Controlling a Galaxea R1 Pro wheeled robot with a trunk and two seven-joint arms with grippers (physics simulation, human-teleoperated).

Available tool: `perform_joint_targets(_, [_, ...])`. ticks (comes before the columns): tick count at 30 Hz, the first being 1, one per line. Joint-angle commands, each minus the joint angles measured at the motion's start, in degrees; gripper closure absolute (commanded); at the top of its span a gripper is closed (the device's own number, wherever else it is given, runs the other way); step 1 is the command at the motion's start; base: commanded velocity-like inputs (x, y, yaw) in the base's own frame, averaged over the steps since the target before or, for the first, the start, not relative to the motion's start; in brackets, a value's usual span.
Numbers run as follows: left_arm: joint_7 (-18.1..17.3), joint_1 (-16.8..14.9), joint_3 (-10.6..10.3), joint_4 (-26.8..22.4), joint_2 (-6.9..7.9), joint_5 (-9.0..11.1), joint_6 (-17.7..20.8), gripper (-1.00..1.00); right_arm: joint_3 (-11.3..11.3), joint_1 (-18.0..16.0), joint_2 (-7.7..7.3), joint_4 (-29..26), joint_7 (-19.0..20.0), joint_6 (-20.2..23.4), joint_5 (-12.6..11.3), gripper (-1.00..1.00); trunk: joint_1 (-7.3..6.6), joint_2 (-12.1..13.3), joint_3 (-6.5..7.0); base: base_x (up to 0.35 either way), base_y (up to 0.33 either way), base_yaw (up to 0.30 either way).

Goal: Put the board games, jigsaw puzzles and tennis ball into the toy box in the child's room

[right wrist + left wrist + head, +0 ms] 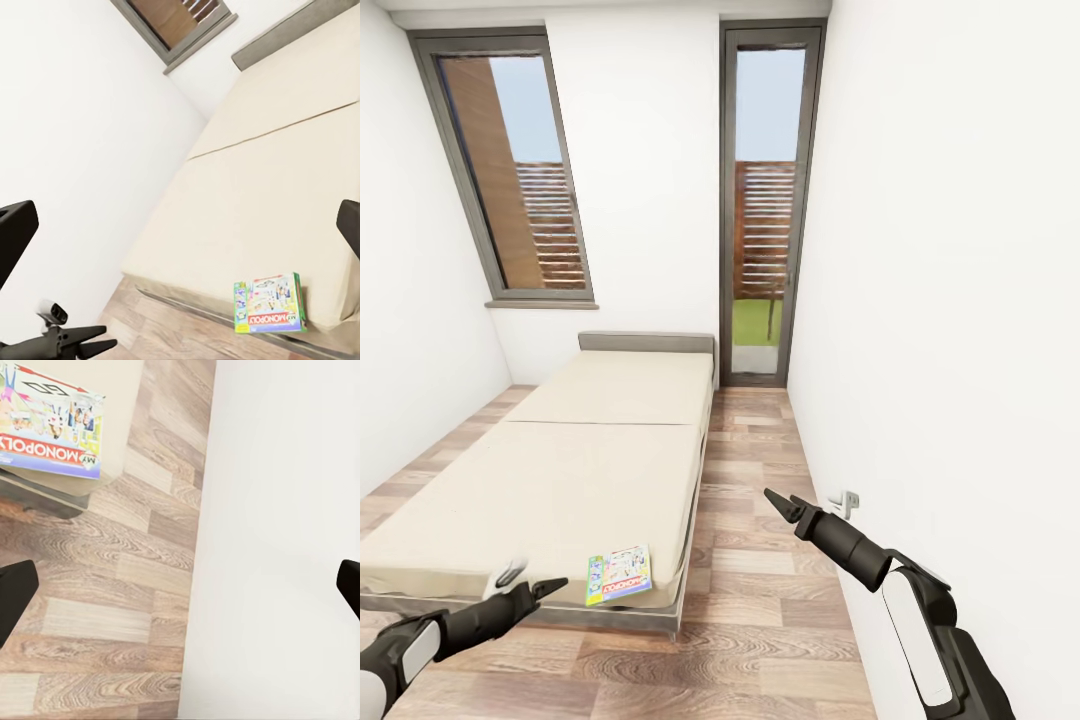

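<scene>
Head view shows the robot standing at the foot of the bed point(560, 480), so the step in hand looks like fetching a board game from it. Closest in, the left end effector point(550, 587) hangs low, just off the bed's near edge, with nothing in it. In the left wrist view its two dark fingers point(15, 592) sit far apart at the picture's sides, so it is open. The right end effector point(778, 503) is held out over the wood floor point(760, 620) between the bed and the white wall point(960, 350). It is empty too, and its fingers point(16, 236) are spread wide in the right wrist view.

A little further on, the Monopoly box point(620, 574) lies flat on the near corner of the mattress, close to the edge and near the left end effector. It is the only game I can make out on the bed.

The next move, I think, is to bring one end effector over the box and close on its edge. The box is thin and flat, so it may be hard to get under. Sliding it a bit past the edge could help.

Nothing sits in the way. The wall is close on the right side, so that arm has little room. Far back are the grey headboard point(647, 343), a window point(510, 170) and a tall glass door point(765, 200)
</scene>
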Motion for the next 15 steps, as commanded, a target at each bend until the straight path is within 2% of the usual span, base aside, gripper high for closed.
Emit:
perform_joint_targets(1, [0.2, 0.0, 0.0, 0.1, -0.03, 0.4, 0.2, -1.0, -0.1, 0.0, 0.09, -0.2, 0.1, 0.5, -0.3, -1.0, 0.26, -0.5, -0.31, 0.0, 0.0, 0.0])
perform_joint_targets(5, [0.6, 0.0, 0.0, 0.3, -0.12, 0.5, -0.1, -1.0, 0.6, 0.1, 0.2, -1.7, -0.1, 0.5, -0.3, -1.0, 1.14, -2.1, -1.03, 0.0, 0.0, 0.0])
perform_joint_targets(8, [0.6, 0.0, 0.0, 0.3, -0.19, 0.5, -0.2, -1.0, 2.7, 0.2, 0.22, -3.2, -1.5, 0.6, -0.1, -1.0, 1.79, -3.3, -1.57, 0.0, 0.0, 0.0])
perform_joint_targets(10, [0.7, 0.0, 0.1, 0.4, -0.26, 0.6, -0.2, -1.0, 3.9, 0.2, 0.26, -4.1, -3.6, 1.0, -0.1, -1.0, 2.23, -4.2, -1.93, 0.0, 0.0, 0.0])
perform_joint_targets(13, [0.8, 0.0, 0.1, 0.4, -0.54, 0.6, -0.2, -1.0, 5.7, 0.0, 0.41, -5.0, -9.2, 2.1, -0.1, -1.0, 2.89, -5.4, -2.47, 0.0, 0.0, 0.0])
perform_joint_targets(15, [0.8, 0.0, 0.5, 0.4, -0.94, 0.7, -0.2, -1.0, 6.9, -0.2, 0.63, -6.2, -14.6, 4.0, -0.1, -1.0, 3.33, -6.2, -2.82, 0.0, 0.0, 0.0])
